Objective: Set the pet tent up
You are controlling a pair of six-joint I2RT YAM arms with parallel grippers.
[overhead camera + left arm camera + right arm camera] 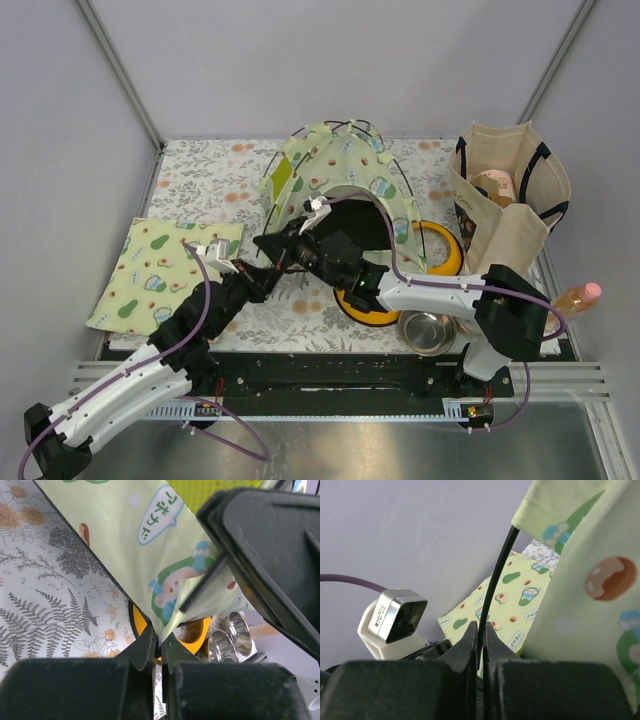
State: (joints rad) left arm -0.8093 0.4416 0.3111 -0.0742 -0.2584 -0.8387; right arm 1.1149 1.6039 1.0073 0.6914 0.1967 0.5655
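Note:
The pet tent (335, 175) stands half raised at the back middle, pale green avocado print with lime panels and thin black poles. My left gripper (268, 262) is at its front left corner, shut on the lower edge of the tent fabric (165, 580); the left wrist view shows the jaws (161, 641) pinching that corner. My right gripper (292, 240) sits just beside it, shut on a thin black pole (497, 570) that runs up into the fabric sleeve; the jaws (481, 635) close around the pole. The pole end also shows in the left wrist view (202, 587).
A flat avocado-print mat (165, 270) lies at the left. An orange feeder ring (440, 250) and a steel bowl (428, 332) sit at the front right under my right arm. A canvas tote bag (505, 200) stands at the back right, and a bottle (578, 297) lies by the right edge.

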